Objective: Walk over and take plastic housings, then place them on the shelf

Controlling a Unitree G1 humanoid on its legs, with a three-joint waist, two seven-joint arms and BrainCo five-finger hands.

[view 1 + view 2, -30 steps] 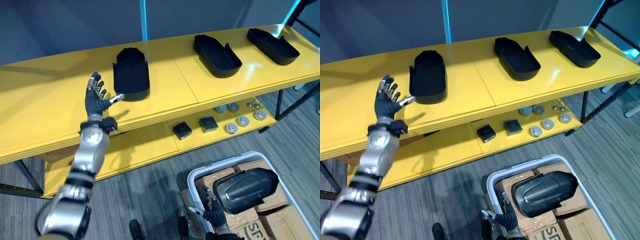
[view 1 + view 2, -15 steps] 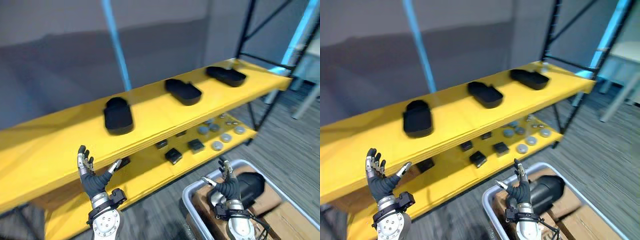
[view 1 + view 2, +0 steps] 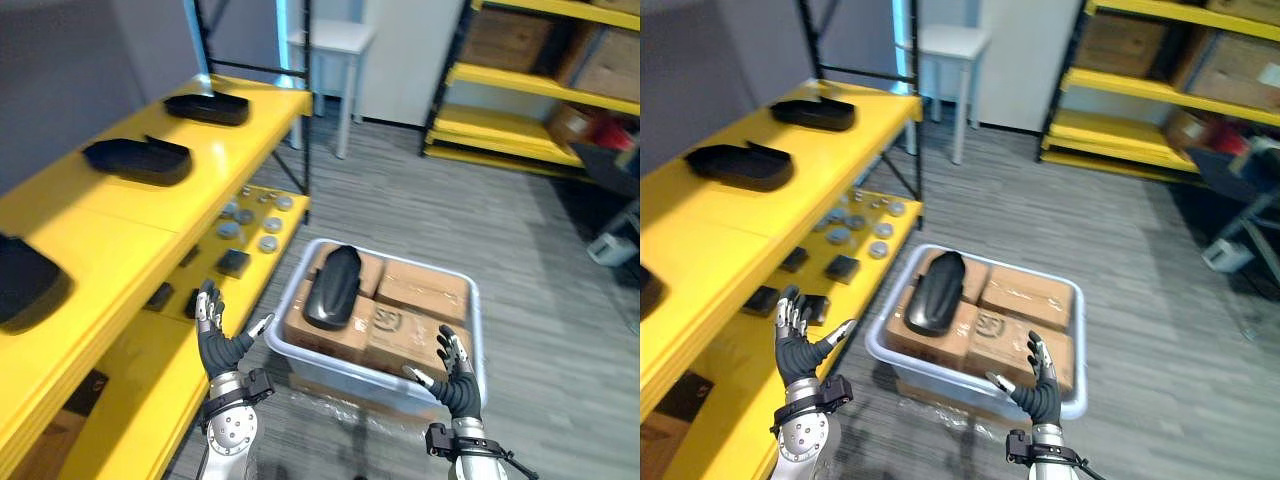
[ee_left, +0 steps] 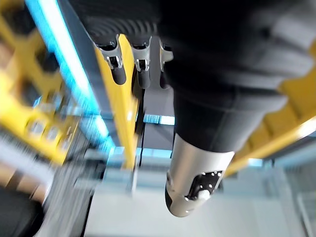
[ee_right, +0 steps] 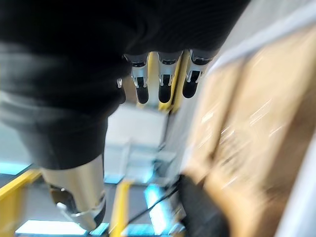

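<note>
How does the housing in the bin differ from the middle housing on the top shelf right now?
The housing in the bin lies rounded back up, while the middle housing on the top shelf lies hollow side up with its rim showing. The first rests on cardboard boxes inside the bin on the floor; the second sits directly on the yellow shelf. Both are black, elongated shells.
</note>
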